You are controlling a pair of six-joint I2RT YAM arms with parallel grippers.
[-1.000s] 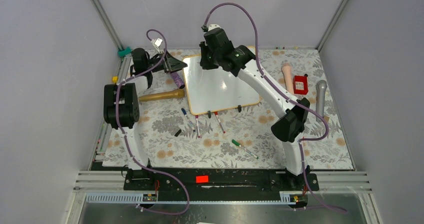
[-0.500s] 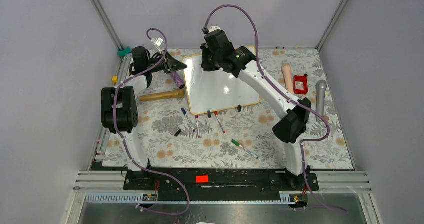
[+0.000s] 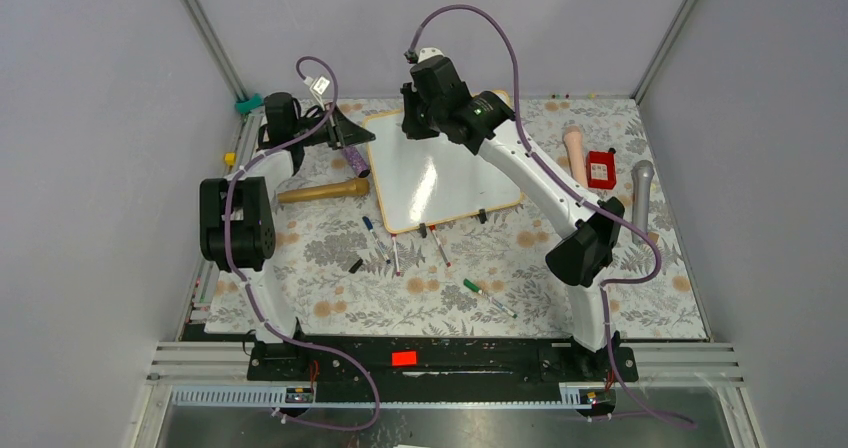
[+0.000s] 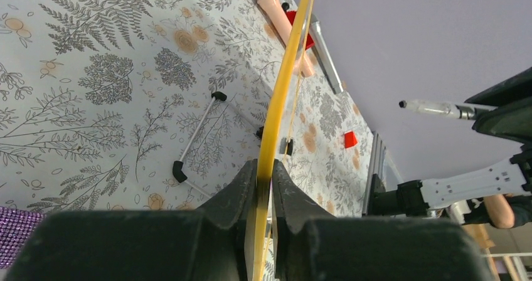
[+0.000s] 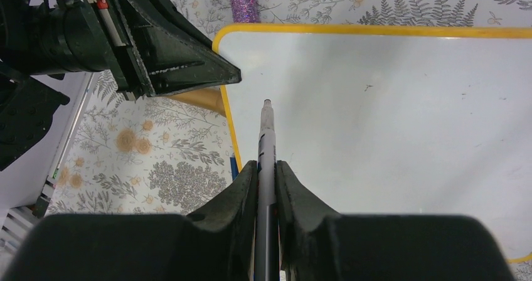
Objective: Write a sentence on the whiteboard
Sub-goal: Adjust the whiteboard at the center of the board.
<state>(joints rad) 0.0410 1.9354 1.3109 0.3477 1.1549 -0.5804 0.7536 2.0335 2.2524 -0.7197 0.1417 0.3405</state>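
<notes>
1. The whiteboard [image 3: 445, 183] stands tilted on the floral cloth [image 3: 330, 268] at the far middle of the table, between your 2 arms. Its glossy face is bare apart from a few faint specks, and no sentence shows on it yet.
2. Your left gripper [image 4: 263, 174] is clenched on the board's thin yellow-orange frame at the left edge, near the far corner. The left wrist view shows the rim pinched between both fingers.
3. Your right gripper [image 5: 266, 168] is clamped round a marker [image 5: 266, 137], which lies along the fingers with its uncapped tip pointing out over the left part of the board. I cannot tell whether the tip touches the surface.
4. Expect the board to be stiff, thin and light. On cloth it will probably slide or turn under the strokes, so bracing it by the frame is the sensible hold.
5. That hold is only 1 narrow pinch on a slim rim. Judge it as a pivot rather than a lock, because a hard sideways stroke could swing the board around it.
6. The marker barrel looks slim, hard and smooth. Press lightly, or it may slide back between the fingers or twist off line.
7. Ink on a glossy face smears easily, so keep fingers and cables off anything you have written.
</notes>
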